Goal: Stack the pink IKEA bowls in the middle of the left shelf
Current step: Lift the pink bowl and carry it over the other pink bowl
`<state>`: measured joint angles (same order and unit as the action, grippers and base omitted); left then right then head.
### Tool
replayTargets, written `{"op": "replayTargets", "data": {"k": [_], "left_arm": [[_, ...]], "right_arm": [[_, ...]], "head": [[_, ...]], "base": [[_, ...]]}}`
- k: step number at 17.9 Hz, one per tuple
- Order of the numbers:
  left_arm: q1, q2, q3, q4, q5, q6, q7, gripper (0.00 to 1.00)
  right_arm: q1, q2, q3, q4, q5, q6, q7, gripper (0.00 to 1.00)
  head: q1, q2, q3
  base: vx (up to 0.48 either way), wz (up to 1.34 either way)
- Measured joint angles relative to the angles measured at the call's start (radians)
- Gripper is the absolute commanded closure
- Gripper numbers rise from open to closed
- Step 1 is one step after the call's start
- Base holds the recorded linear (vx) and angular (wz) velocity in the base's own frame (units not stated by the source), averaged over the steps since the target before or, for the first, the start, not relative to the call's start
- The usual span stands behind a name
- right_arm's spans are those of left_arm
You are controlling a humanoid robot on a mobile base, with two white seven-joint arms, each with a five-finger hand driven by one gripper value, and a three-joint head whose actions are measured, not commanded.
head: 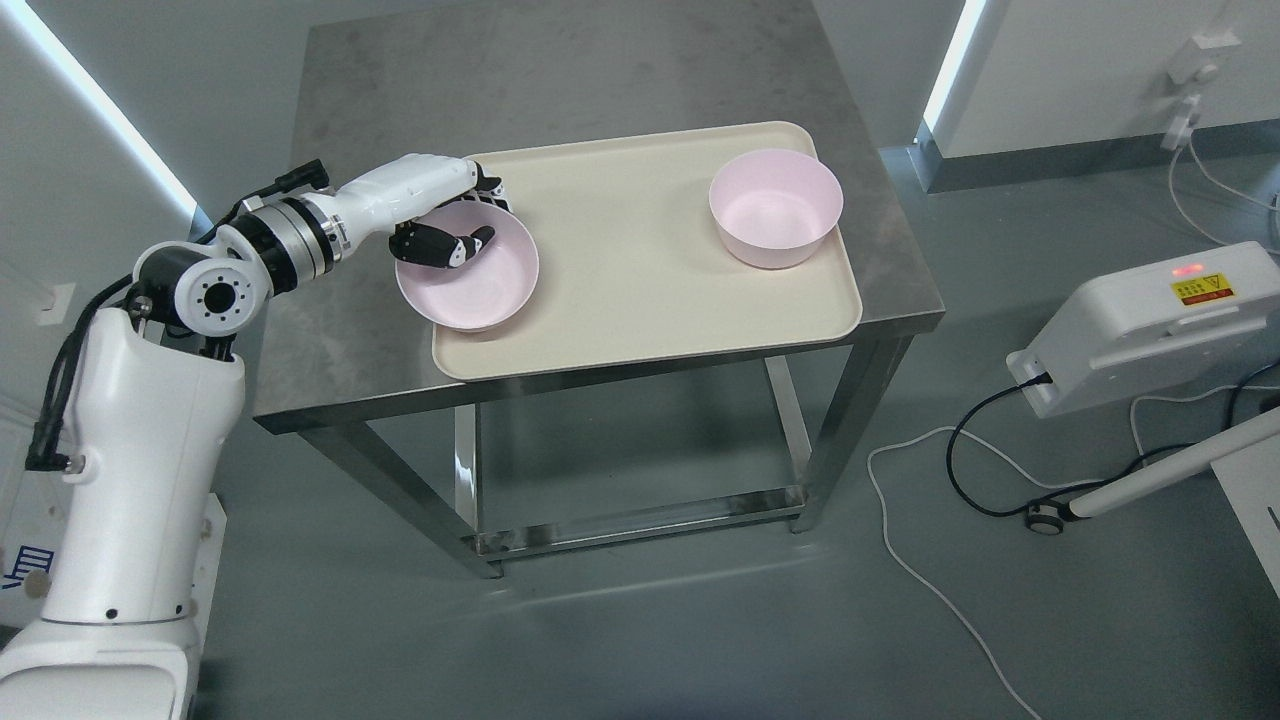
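Bowls sit on a cream tray [640, 290] that lies on a steel table [400, 350], two of them and both pink. The near bowl [480, 285] rests at the tray's left end, tipped a little so its far rim is raised. The left hand [445, 215] reaches in over that far-left rim: the white back of the hand lies along the outside of the rim, and only the dark thumb reaches inside the bowl, so the hand is closed around the rim in a pinch-like grip. The left arm [150, 400] comes up from the lower left of the view and bends at the elbow toward the table. The far bowl [775, 205] stands upright at the tray's right end, close to the back right corner, well apart from the near bowl, and nothing touches it. On the floor to the right stands a white box [1150, 325] with a yellow label and a red light, with cables [950, 560] trailing across the grey floor beside it.
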<state>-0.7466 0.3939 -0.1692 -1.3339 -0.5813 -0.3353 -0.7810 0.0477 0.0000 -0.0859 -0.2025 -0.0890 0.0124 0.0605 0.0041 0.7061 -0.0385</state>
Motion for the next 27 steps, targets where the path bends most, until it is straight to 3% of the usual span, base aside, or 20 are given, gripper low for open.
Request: {"op": "replayTargets", "data": {"k": [6,11,13,18,23,27], "left_arm": [[-0.057,-0.06,0.037,-0.004,-0.002,-0.008,-0.028,1.0],[-0.138,-0.175,0.027,-0.008,-0.006,-0.005,-0.112,0.99],[-0.183,-0.222,-0.025,-0.005,0.009,0.06,-0.093,0.99],[-0.331,-0.295,-0.275,0.046,0.135,0.2,0.156,0.99],[-0.404,-0.336,-0.478,0.149,0.214,0.216,0.263,0.98],[-0.434,-0.356,-0.57,0.238,0.237,0.217,0.304,0.97]], "right_arm": [[0.0,0.0,0.0,0.0,0.0,0.0,0.0,0.0],[0.0,0.0,0.0,0.0,0.0,0.0,0.0,0.0],[0.0,0.0,0.0,0.0,0.0,0.0,0.0,0.0],[0.0,0.0,0.0,0.0,0.0,0.0,-0.002,0.0],[0.0,0.0,0.0,0.0,0.0,0.0,-0.005,0.0],[0.0,0.0,0.0,0.0,0.0,0.0,0.0,0.0]], "head": [[0.0,0.0,0.0],[0.0,0.0,0.0],[0.0,0.0,0.0],[0.0,0.0,0.0],[0.0,0.0,0.0],[0.0,0.0,0.0]], "base": [[0.0,0.0],[0.0,0.0],[0.0,0.0],[0.0,0.0],[0.0,0.0],[0.0,0.0]]}}
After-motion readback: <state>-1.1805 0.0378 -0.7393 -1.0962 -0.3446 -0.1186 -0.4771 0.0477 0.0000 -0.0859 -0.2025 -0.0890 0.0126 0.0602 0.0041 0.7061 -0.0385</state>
